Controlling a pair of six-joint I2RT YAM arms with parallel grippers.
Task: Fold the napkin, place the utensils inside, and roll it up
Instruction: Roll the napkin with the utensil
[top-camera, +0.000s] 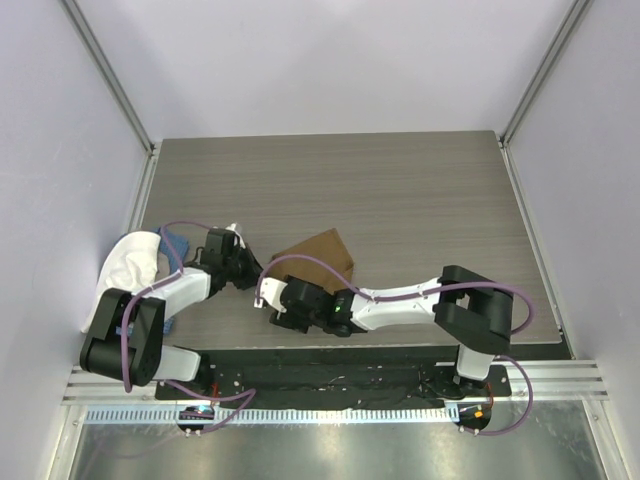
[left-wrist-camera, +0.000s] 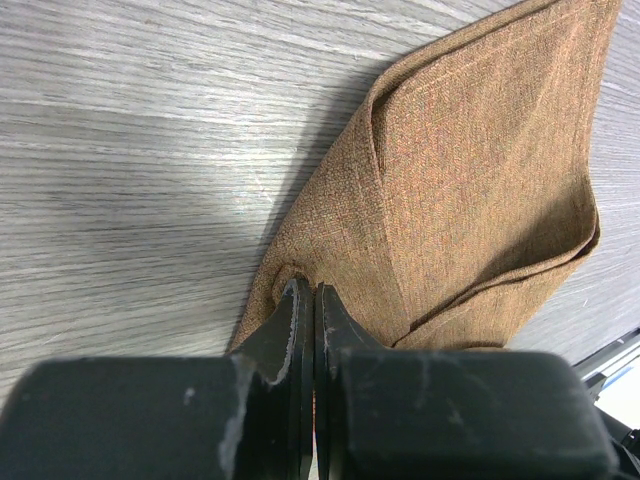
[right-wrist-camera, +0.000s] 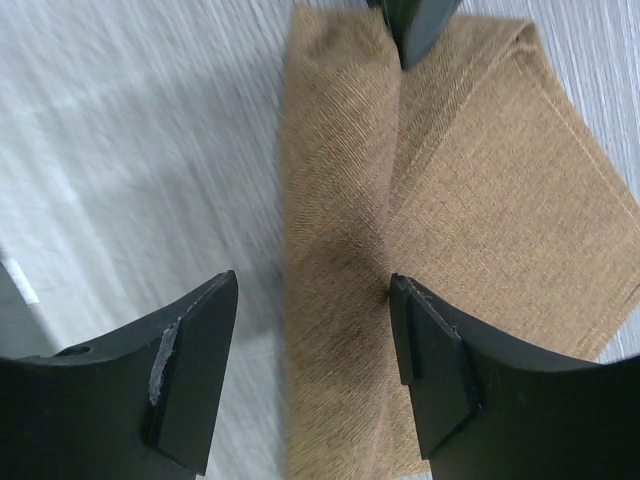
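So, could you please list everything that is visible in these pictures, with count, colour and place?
napkin: one, tan-brown, folded, on the table near the middle of its front edge
white cloth: one, white, bunched at the table's left edge
blue cloth: one, blue, mostly hidden beside the white cloth
table: one, grey wood grain, under everything
left arm: one, black and white, left of the napkin; its jaws are shut on the napkin's edge
right arm: one, black and white, stretched in from the right; its jaws are open over the napkin's fold
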